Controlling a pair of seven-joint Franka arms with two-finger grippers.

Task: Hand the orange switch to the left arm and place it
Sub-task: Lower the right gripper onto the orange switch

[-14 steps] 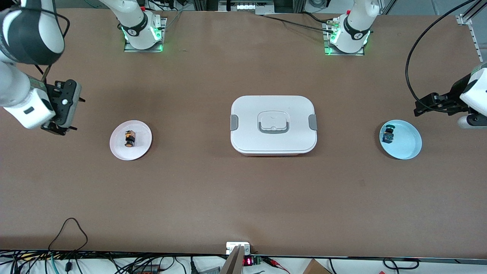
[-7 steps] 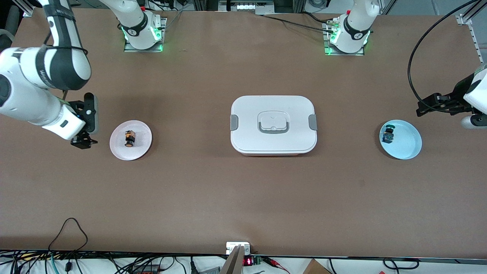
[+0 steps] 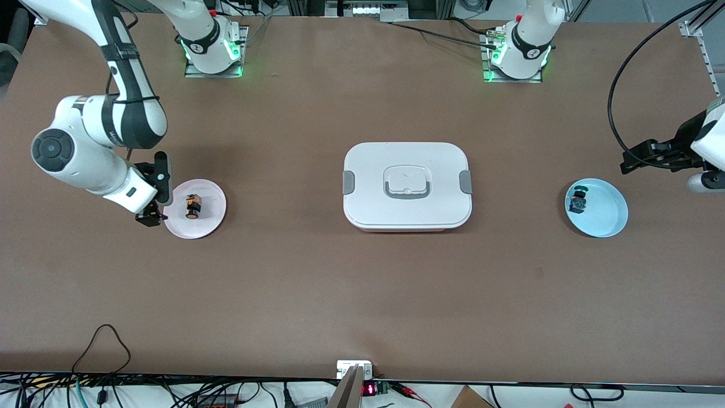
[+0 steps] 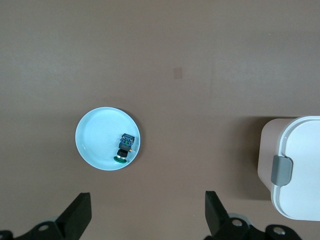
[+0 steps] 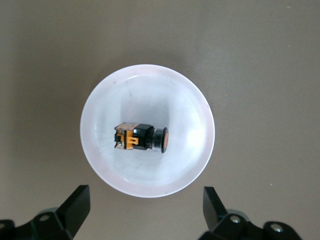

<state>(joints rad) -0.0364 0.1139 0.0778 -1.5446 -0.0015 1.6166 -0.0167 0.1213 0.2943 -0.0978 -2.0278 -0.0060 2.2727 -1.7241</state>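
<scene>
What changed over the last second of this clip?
The right claw came straight down towards the edge of the pink plate holding the orange switch, jaws open. Nothing grasped. The left claw, box, blue plate and green switch stayed put.

Two arms (image 3: 96, 141) (image 3: 705, 141), two plates (image 3: 210, 224) (image 3: 609, 218), two switches (image 3: 193, 205) (image 3: 578, 201) and one box (image 3: 406, 221) sit on one worktop (image 3: 362, 294).

Orange switch (image 3: 192, 206) sideways on pink plate (image 3: 210, 222)
</scene>
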